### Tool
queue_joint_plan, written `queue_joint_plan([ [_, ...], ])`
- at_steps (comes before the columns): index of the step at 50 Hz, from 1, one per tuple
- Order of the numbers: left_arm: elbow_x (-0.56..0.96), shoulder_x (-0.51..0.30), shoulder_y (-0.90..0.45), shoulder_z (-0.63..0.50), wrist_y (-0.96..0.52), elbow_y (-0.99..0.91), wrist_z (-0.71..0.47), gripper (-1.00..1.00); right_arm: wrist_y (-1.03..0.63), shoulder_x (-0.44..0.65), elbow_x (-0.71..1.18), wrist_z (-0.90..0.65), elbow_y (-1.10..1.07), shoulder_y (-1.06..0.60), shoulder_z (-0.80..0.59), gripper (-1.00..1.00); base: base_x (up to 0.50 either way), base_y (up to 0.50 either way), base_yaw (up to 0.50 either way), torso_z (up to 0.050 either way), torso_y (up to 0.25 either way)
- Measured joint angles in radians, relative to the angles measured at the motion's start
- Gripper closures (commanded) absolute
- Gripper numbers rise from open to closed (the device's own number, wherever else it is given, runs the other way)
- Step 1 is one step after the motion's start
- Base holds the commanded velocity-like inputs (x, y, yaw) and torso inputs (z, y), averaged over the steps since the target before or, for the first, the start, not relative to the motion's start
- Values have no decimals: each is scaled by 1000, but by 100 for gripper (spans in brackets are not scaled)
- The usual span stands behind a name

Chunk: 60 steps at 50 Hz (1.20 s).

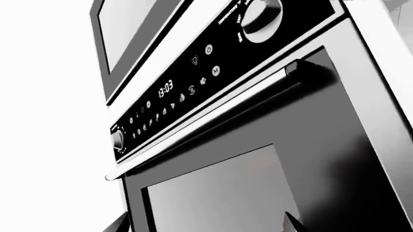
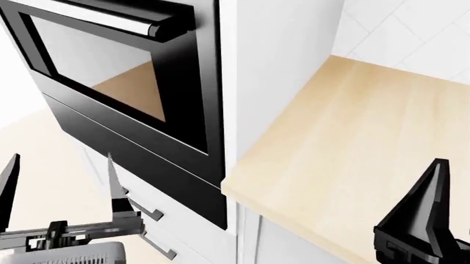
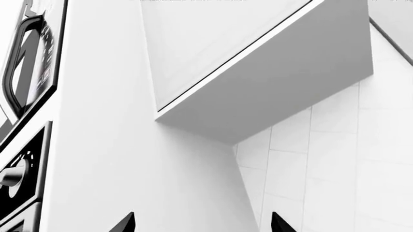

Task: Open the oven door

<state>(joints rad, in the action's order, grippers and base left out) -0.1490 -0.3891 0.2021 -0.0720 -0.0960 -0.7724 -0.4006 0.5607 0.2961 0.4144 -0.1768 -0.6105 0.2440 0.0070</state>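
Note:
The oven door is a glossy black panel with a wide glass window, and it stands closed. Its silver bar handle runs along the door's top edge, below the control panel. My left gripper hangs open below and in front of the door, apart from it, with nothing between its fingers. In its wrist view the left gripper faces up at the window and the handle. My right gripper is open and empty off to the right. One of its fingers shows over the counter.
A narrow black panel lies under the door, with white drawers with bar handles below it. A tall white cabinet side borders the oven. A wooden countertop, an upper cabinet and a tiled wall lie to the right.

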Motion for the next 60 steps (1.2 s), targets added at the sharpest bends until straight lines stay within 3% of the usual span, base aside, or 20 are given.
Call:
queue_joint_plan([
  [19,-82,-216,-217,-18,-274,-59,250,-100,8,4,1,-5,-4,-1,-1,-100,0,0,0,0,0],
  [34,-75,-360,-404,-37,-385,-50,446,-100,17,7,-2,-6,-1,1,-4,-100,0,0,0,0,0],
  [45,-76,-384,-530,-73,-402,-2,506,-100,20,9,-4,-7,0,2,-6,-100,0,0,0,0,0],
  [60,-105,-354,-689,-153,-396,96,530,-100,23,14,-4,-9,2,0,-10,-100,0,0,0,0,0],
])
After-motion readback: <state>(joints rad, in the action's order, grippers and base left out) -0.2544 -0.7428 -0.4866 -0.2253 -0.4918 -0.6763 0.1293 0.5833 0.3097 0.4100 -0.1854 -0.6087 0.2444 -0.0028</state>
